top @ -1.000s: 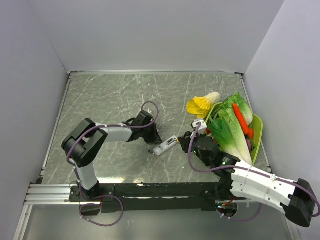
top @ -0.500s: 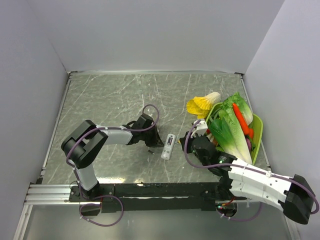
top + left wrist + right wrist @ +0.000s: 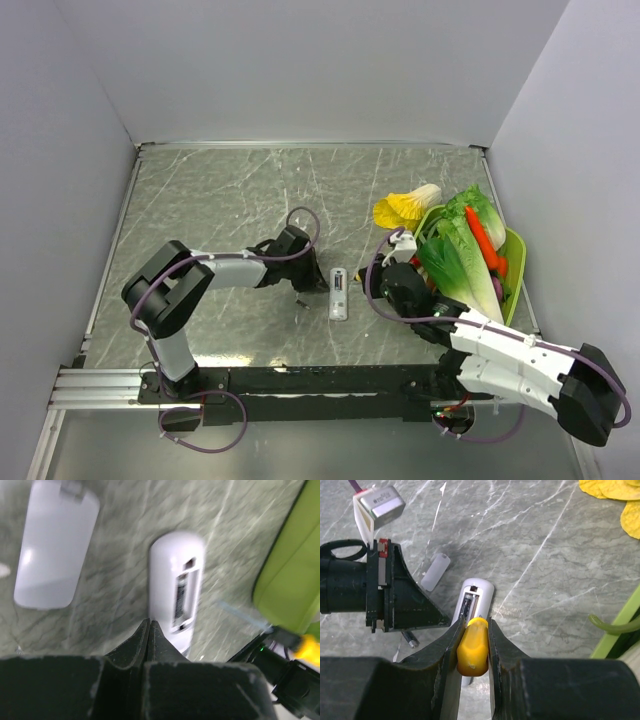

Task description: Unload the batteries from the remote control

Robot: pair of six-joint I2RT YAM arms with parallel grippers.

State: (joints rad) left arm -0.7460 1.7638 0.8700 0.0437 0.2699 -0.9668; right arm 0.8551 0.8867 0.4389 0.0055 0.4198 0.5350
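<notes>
The white remote control (image 3: pixel 338 293) lies on the table between my two grippers, its battery recess open and facing up. In the right wrist view one dark battery (image 3: pixel 468 605) sits in the recess of the remote (image 3: pixel 479 591). A second battery (image 3: pixel 411 639) lies loose on the table, beside my left gripper (image 3: pixel 310 284). The left gripper is shut and empty, its tips (image 3: pixel 150 622) beside the remote's (image 3: pixel 176 595) left long side. My right gripper (image 3: pixel 472 626) is shut on the yellow-orange tool (image 3: pixel 471 647), whose tip is in the air to the right of the remote.
The flat white cover plate (image 3: pixel 55 545) lies left of the remote and also shows in the right wrist view (image 3: pixel 435 571). A green tray (image 3: pixel 512 262) of toy vegetables stands to the right, with a yellow leaf (image 3: pixel 400 208) behind it. Grey walls enclose the table.
The remote has turned from lying diagonal to pointing straight away from the arms. My right gripper has turned slightly with the tool. The left gripper has edged towards the remote.
</notes>
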